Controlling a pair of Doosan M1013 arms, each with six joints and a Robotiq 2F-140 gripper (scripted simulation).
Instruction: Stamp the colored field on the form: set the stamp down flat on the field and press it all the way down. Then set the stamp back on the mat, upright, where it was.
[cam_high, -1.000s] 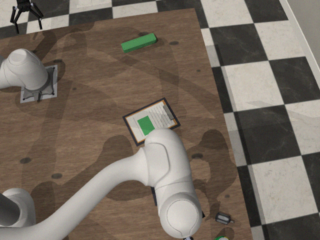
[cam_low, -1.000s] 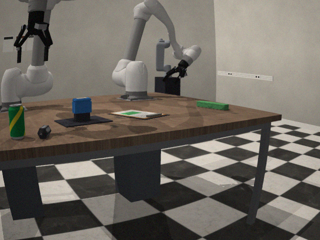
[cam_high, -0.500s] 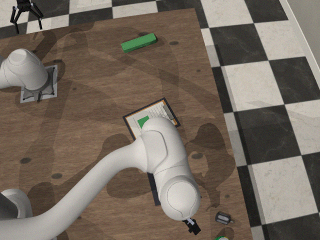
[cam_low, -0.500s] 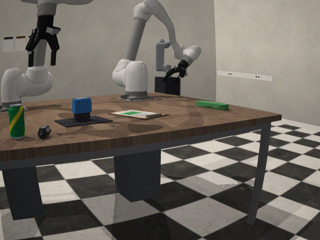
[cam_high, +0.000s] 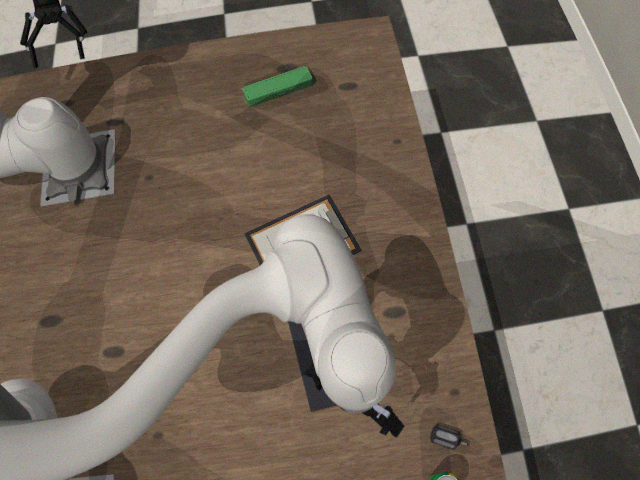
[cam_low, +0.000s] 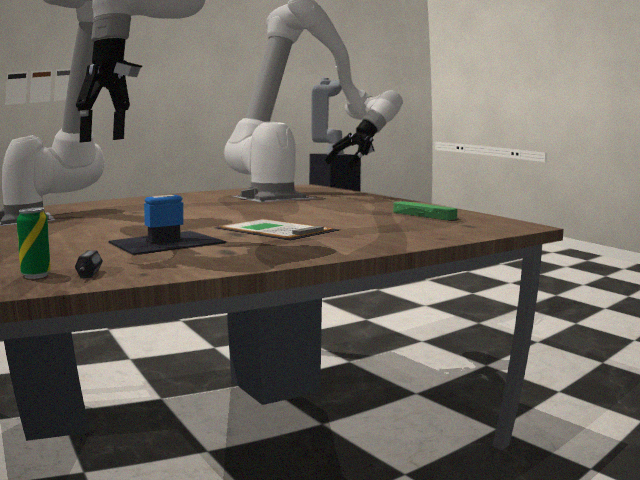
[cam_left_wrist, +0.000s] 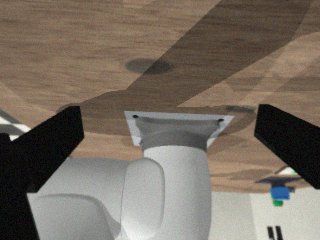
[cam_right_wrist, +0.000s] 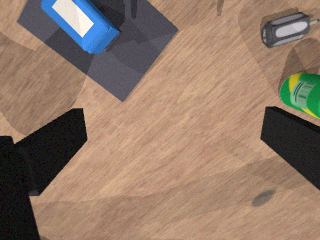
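Near the long edge of the tabletop (cam_high: 206, 155) (cam_low: 310, 268) (cam_left_wrist: 100, 25) (cam_right_wrist: 150, 150) closest to the exterior camera, the blue and black stamp (cam_low: 163, 211) (cam_left_wrist: 280, 193) (cam_right_wrist: 82, 24) stands up straight on the dark mat (cam_high: 302, 356) (cam_low: 196, 240) (cam_left_wrist: 265, 180) (cam_right_wrist: 115, 82). From the top you can't see the stamp, because the big white right arm (cam_high: 330, 289) (cam_low: 111, 23) covers it and most of the mat. The right wrist view cuts off part of the mat. The stamp's black bottom points down. Its blue top is longer one way, and that long way runs along the mat's long side, about the same way as the long edge.

The right claw (cam_high: 356, 404) (cam_low: 102, 139) (cam_right_wrist: 173, 123) is wide open above the tabletop, with nothing in it. The left claw (cam_high: 58, 61) (cam_low: 345, 156) (cam_left_wrist: 169, 121) is wide open and empty too, out past a short edge.

The form (cam_high: 263, 240) (cam_low: 284, 227) lies flat near the mat. Its green field (cam_low: 262, 226) is hidden from the top. The green can (cam_high: 444, 476) (cam_low: 33, 242) (cam_right_wrist: 302, 95) is cut off in the top view.
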